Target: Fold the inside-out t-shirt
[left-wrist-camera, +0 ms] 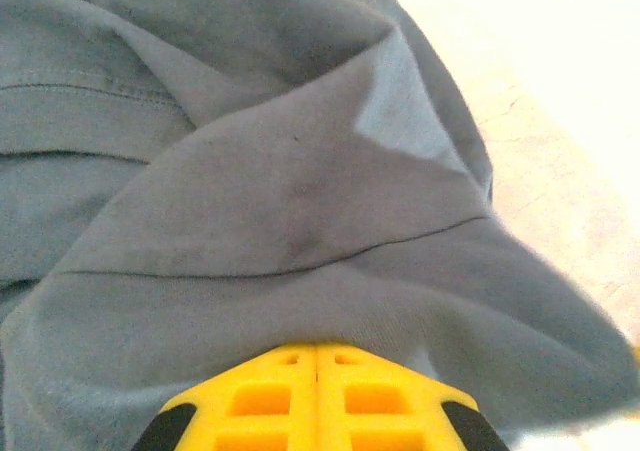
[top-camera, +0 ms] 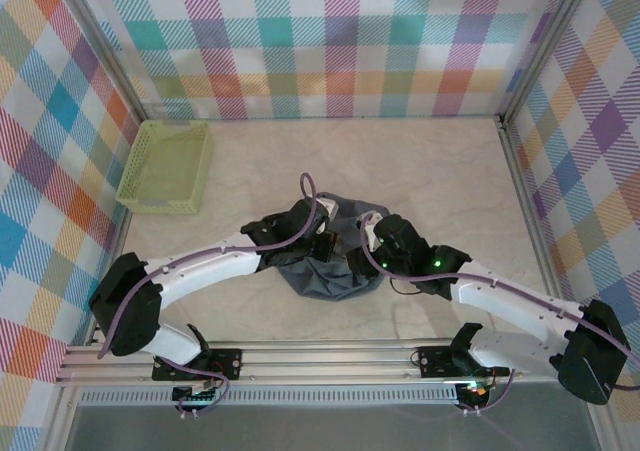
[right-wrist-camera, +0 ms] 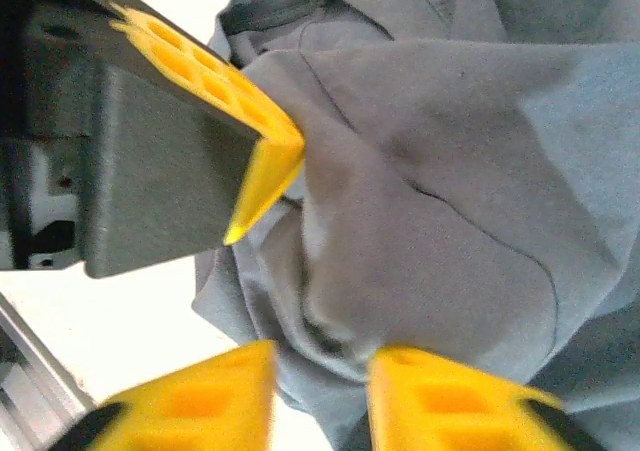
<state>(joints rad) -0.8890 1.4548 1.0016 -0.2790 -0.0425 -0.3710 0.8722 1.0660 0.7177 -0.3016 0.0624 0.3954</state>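
The inside-out t-shirt (top-camera: 325, 276) lies bunched in a dark slate-grey heap at the middle of the table, between both arms. My left gripper (top-camera: 318, 239) is at the heap's left top. In the left wrist view its yellow fingers (left-wrist-camera: 318, 366) are pressed together, their tips buried in a fold of the cloth (left-wrist-camera: 300, 191). My right gripper (top-camera: 372, 236) is at the heap's right top. In the right wrist view it (right-wrist-camera: 322, 356) stands open, with crumpled cloth (right-wrist-camera: 450, 171) bulging into the gap. The left gripper (right-wrist-camera: 285, 151) pinches a fold just above it.
A lime-green mesh basket (top-camera: 165, 166) sits at the far left of the table (top-camera: 430, 171). Plaid walls close the left, back and right sides. An aluminium rail (top-camera: 330, 356) carrying the arm bases runs along the near edge.
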